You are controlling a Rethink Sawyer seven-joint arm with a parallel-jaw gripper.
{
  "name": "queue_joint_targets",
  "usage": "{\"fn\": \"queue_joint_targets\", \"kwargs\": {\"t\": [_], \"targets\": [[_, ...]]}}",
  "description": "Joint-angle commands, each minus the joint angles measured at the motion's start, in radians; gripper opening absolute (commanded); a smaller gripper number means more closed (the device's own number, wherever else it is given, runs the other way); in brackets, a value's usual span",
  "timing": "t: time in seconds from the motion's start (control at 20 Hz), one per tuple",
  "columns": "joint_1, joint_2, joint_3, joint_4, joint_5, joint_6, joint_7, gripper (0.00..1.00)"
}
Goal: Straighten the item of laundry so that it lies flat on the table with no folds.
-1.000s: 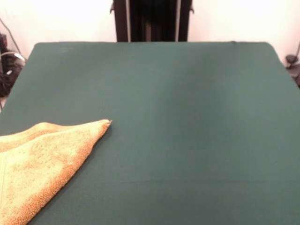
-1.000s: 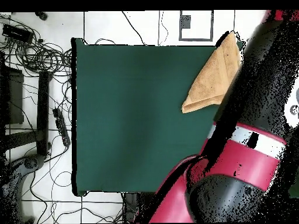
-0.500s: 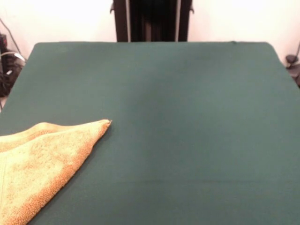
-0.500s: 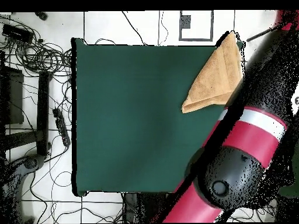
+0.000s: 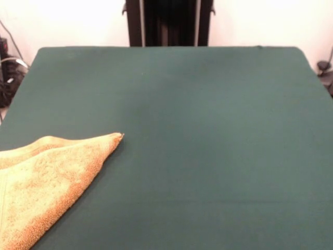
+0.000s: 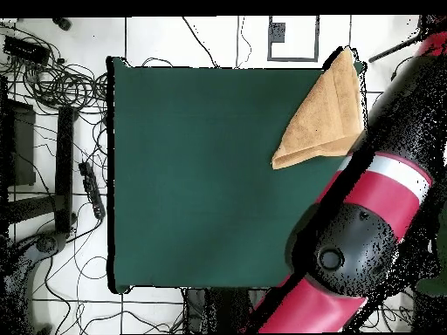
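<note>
The small orange-yellow terry-cloth towel lies folded into a triangle at about eight o'clock in the front view, its point aimed toward two o'clock and its body running off the picture's left and bottom edges. Seen from overhead, the same towel sits at the table's one o'clock corner, one tip reaching past the table's top edge. The red and black robot arm slants across the four o'clock side of the overhead view, overlapping the table's right margin just beside the towel; its gripper does not show in either view, so the state of the jaws cannot be told. The large dark green felt-covered table lies bare from its centre toward nine o'clock overhead.
</note>
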Motion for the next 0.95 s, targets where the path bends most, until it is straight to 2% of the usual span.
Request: {"fn": "queue_joint_targets", "kwargs": {"t": [0.05, 0.3, 0.5, 0.7, 0.85, 0.95], "targets": [[0.037, 0.018, -0.132, -0.064, 0.037, 0.147, -0.365, 0.00], [0.050, 0.037, -0.056, -0.085, 0.039, 0.056, -0.452, 0.00], [0.058, 0.062, 0.003, -0.102, 0.040, 0.037, -0.477, 0.00], [0.071, 0.097, 0.064, -0.119, 0.042, 0.021, -0.436, 0.00], [0.079, 0.092, 0.038, -0.114, 0.042, 0.002, -0.344, 0.00], [0.084, 0.083, 0.021, -0.109, 0.041, -0.055, -0.316, 0.00]]}}
